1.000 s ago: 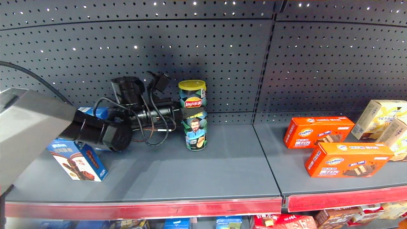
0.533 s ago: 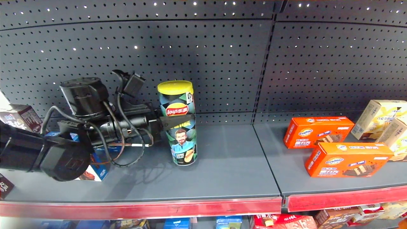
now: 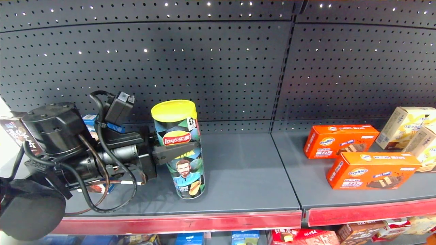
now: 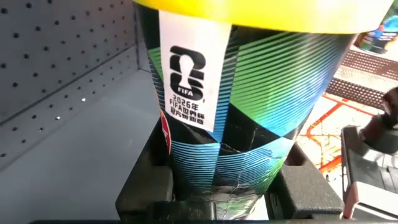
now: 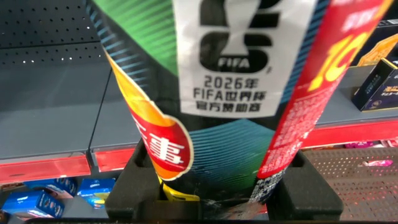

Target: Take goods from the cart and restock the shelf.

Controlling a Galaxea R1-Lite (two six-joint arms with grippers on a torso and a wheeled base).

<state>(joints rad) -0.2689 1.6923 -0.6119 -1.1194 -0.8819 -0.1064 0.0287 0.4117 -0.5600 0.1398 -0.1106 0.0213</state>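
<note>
1. Forward came the left gripper (image 3: 178,152), bringing the chip can (image 3: 186,173) from the shelf's (image 3: 245,177) back toward its red front lip.
2. That glossy cylinder stood upright, long axis vertical, flat yellow lid up.
3. Left fingers were clamped round its middle; the right gripper (image 5: 217,193) was clamped on a second can (image 5: 242,93).

Yellow-lidded can (image 3: 185,170), green-blue-black triangles; orange boxes (image 3: 373,170); red shelf edge (image 3: 177,223).

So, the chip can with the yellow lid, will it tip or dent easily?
Likely both. The chip can is tall and narrow, so a high push would probably tip it. Its wall looks creased between the left gripper's fingers, suggesting thin, dentable material. On its side it may roll.
</note>
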